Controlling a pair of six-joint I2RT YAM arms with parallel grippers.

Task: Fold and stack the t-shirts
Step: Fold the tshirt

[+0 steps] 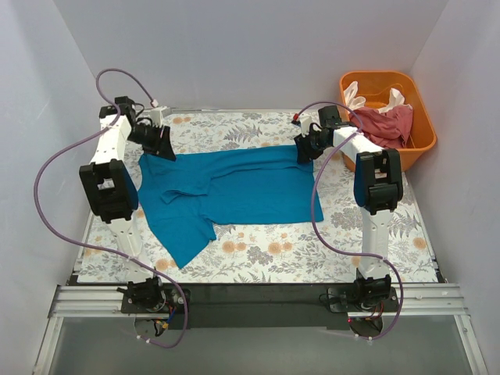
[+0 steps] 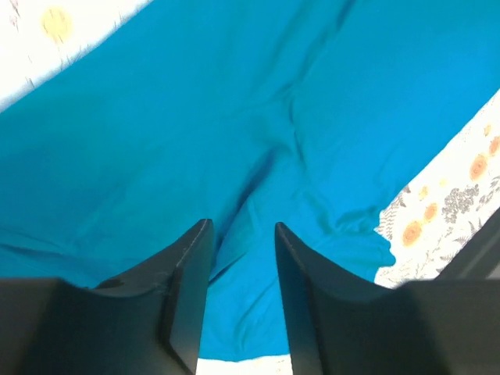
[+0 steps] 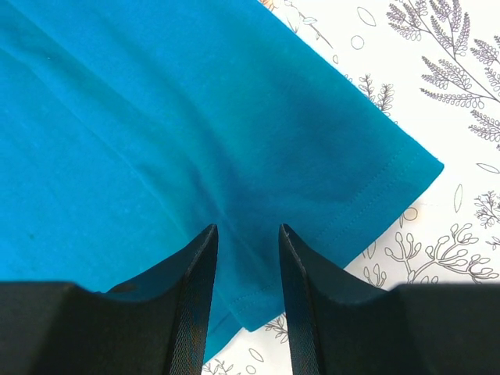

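Note:
The teal-blue t-shirt (image 1: 234, 187) lies spread on the floral table, with one part hanging toward the front left. My left gripper (image 1: 160, 144) is over its far left corner, open, with creased teal cloth (image 2: 234, 117) below and between the jaws (image 2: 243, 226). My right gripper (image 1: 306, 148) is over the far right corner, open, just above the hemmed edge (image 3: 156, 117), with its jaws (image 3: 248, 229) astride the cloth. The dusty pink-red t-shirt (image 1: 384, 123) and the cream-white t-shirt (image 1: 355, 95) lie crumpled in the tub.
The orange plastic tub (image 1: 426, 133) stands at the back right corner. Grey walls close in the table on three sides. The floral tablecloth (image 1: 312, 250) shows bare in front of the teal shirt. Purple cables loop beside both arms.

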